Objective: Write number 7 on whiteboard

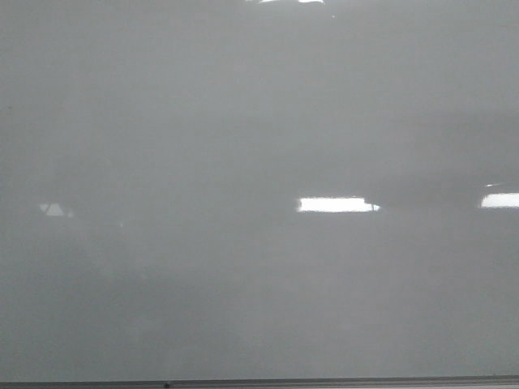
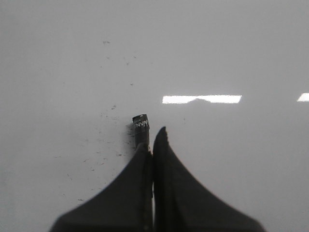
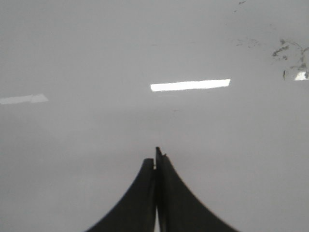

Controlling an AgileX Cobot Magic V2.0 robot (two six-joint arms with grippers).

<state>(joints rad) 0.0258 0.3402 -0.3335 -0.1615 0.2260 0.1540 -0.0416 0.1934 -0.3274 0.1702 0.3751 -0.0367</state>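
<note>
The whiteboard [image 1: 243, 121] is a glossy pale grey board that fills the front view; neither arm shows there. No number 7 shows in any view. In the left wrist view my left gripper [image 2: 152, 137] is shut on a black marker [image 2: 141, 126] with white lettering, whose end sticks out past the fingertips over the whiteboard [image 2: 231, 48]. In the right wrist view my right gripper [image 3: 155, 159] is shut and empty over the whiteboard [image 3: 72, 48].
The board's thin grey bottom edge [image 1: 324, 381] runs along the front. Bright light reflections [image 1: 336, 204] lie on the board. Small dark specks [image 2: 111, 145] dot the board beside the marker. Dark smudges [image 3: 285, 53] mark the board in the right wrist view.
</note>
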